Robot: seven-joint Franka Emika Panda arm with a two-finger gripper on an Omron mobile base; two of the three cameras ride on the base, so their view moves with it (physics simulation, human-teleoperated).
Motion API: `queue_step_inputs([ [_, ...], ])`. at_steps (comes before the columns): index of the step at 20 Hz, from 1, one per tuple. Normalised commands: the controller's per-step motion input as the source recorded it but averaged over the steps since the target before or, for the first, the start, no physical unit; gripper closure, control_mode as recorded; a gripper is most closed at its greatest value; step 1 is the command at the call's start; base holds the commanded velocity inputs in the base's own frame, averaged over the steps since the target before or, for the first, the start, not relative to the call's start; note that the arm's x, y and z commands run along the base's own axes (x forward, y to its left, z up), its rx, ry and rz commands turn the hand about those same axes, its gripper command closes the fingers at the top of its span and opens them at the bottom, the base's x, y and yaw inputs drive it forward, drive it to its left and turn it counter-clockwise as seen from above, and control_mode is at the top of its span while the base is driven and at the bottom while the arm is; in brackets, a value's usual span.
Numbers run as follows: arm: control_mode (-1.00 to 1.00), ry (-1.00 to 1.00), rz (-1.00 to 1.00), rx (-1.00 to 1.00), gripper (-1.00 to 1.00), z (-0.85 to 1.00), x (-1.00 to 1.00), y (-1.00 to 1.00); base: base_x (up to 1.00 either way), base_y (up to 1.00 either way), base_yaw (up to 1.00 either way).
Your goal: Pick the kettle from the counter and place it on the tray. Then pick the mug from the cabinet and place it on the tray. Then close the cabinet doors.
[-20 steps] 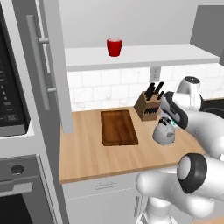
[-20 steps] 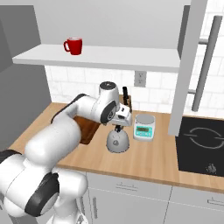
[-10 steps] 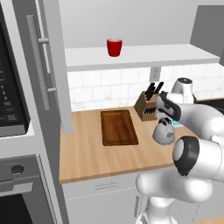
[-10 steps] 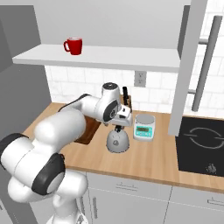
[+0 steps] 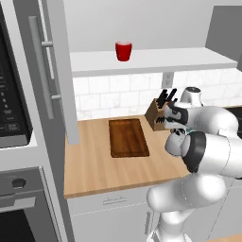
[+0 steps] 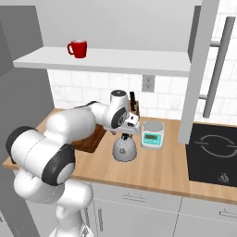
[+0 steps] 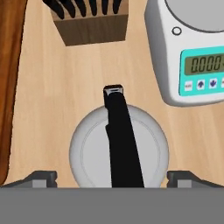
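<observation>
Kettle pick lining up

Gripper hangs spread wide over the kettle at centre frame, fingers either side of its dark handle, nothing grasped. Next call, I'd say: drop and clamp. Kitchen scale crowds the right, knife block above; tray waits left.

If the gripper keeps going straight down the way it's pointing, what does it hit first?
Most likely the kettle: its dark top handle lies right between the open gripper fingertips, pointing down at the dome. How far above it the gripper sits is hard to judge.
</observation>
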Motion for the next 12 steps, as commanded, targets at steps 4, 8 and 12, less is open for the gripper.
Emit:
queue_step_inputs([
  [4, -1.0, 0.04, 0.0, 0.0, -1.0, -0.16, 0.14, 0.0, 0.0, 0.0, 0.0],
  [8, -1.0, 0.02, 0.0, 0.0, 1.0, -0.13, 0.1, -0.01, 0.0, 0.0, 0.0],
  [12, -1.0, 0.0, 0.0, 0.0, 1.0, 0.0, 0.0, 0.0, 0.0, 0.0, 0.0],
])
